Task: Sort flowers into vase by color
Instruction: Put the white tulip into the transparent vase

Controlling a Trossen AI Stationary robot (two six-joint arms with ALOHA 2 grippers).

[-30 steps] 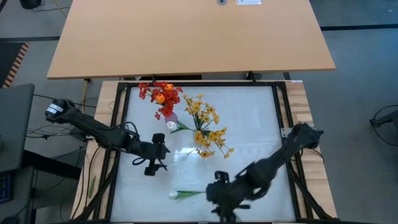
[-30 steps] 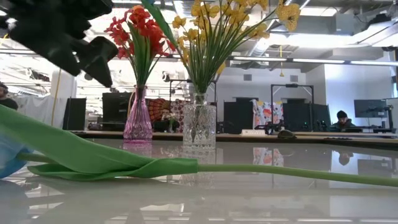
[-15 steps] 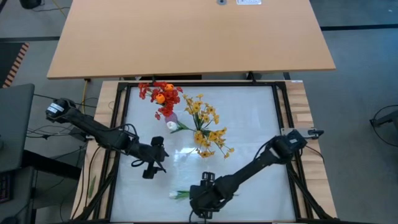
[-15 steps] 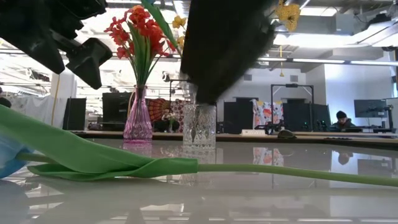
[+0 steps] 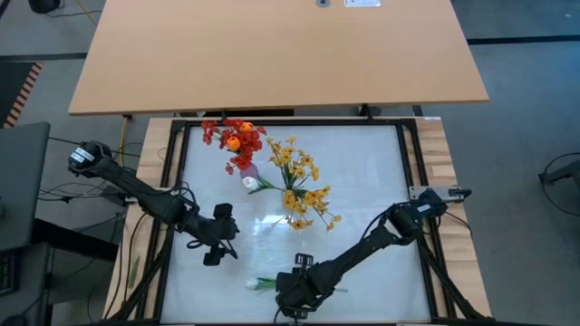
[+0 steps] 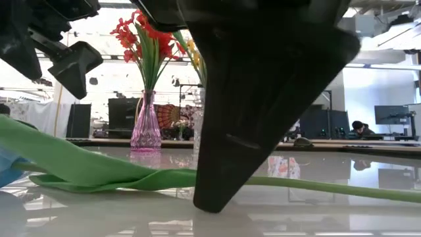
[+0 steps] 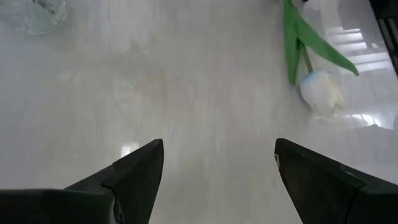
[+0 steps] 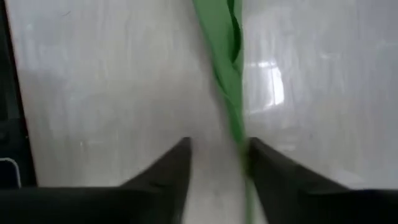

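A white tulip (image 5: 254,283) lies flat on the glossy white table near its front edge. Its bloom (image 7: 320,90) points toward the table's left and its green stem (image 6: 329,187) runs toward the right. My right gripper (image 5: 292,297) is down at the table over that stem, pointing steeply down, open, with one finger on each side of the stem (image 8: 227,106). My left gripper (image 5: 216,249) hovers open above the table, left of centre, holding nothing. Red flowers stand in a pink vase (image 6: 146,125). Yellow flowers (image 5: 299,186) stand in a clear vase. My right gripper straddles the tulip's stem from above, its fingers lying across the stem a little right of the leaves. The stem (image 8: 239,140) runs close along the inner edge of one finger (image 8: 273,168); I cannot tell whether it touches. The tulip lies on the table.
Both vases stand at the table's far left-centre, well behind the grippers. A black frame (image 5: 412,181) borders the white surface. The far right part of the table is bare. A wooden desk (image 5: 272,54) stands beyond the far edge.
My right gripper has dropped from well above the table and swung toward the left, coming down over the tulip's stem near the front edge. My left gripper has drifted a little toward the near-left corner. The tulip has stayed where it lay.
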